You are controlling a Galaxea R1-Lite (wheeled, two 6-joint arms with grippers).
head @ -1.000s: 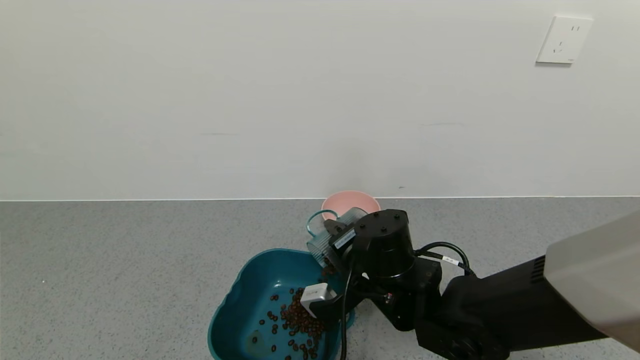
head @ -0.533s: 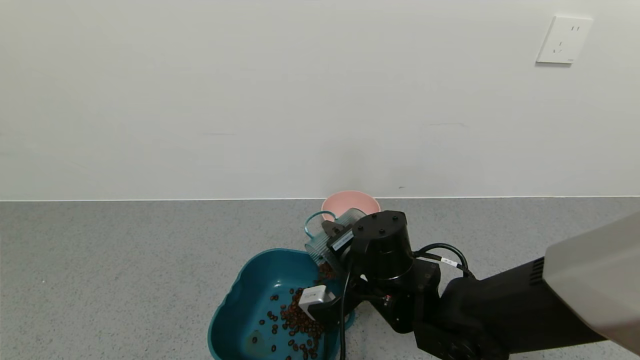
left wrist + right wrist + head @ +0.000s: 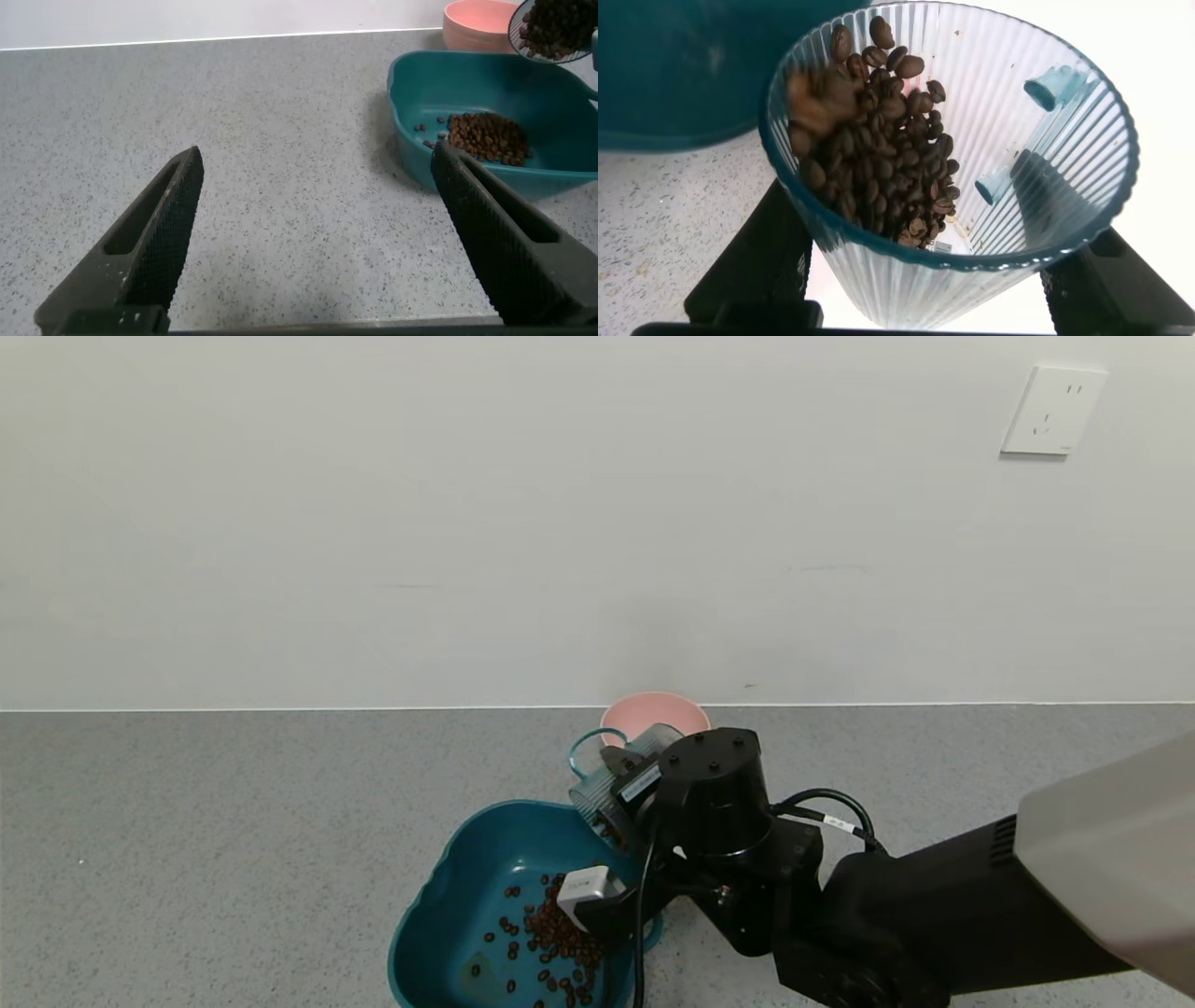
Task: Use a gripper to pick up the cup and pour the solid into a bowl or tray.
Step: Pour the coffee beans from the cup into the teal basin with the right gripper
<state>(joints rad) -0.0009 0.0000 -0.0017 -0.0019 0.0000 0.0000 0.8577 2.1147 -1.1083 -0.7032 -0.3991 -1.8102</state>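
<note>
**Grey counter, pour half done: beans are leaving the cup for the tub**

Grey speckled counter [image 3: 233, 821] runs under a plain white wall, and the action sits low in the head view. The cup [image 3: 607, 782], ribbed and blue-green, is held tipped over the far right corner of the teal tub [image 3: 448, 905], its mouth angled down toward the tub's floor. Compared with a second ago it has barely moved, and the clump of beans that showed at its lip then has thinned. The pile of beans [image 3: 560, 933] on the tub floor looks about the same size or slightly fuller, though the arm covers part of it, so that is hard to judge.

The right wrist view shows plenty of beans [image 3: 878, 159] still inside the cup, banked against the lower wall and blurred near the rim as if sliding. So the pour is under way but not finished, and more tilt seems needed.

The right gripper [image 3: 627, 782] clamps the cup across its ribbed wall. The left gripper [image 3: 318, 243] hovers well up, facing bare counter on the tub's left, its fingers spread wide with nothing between them. A pink bowl [image 3: 653, 711] stands just behind the cup.
</note>
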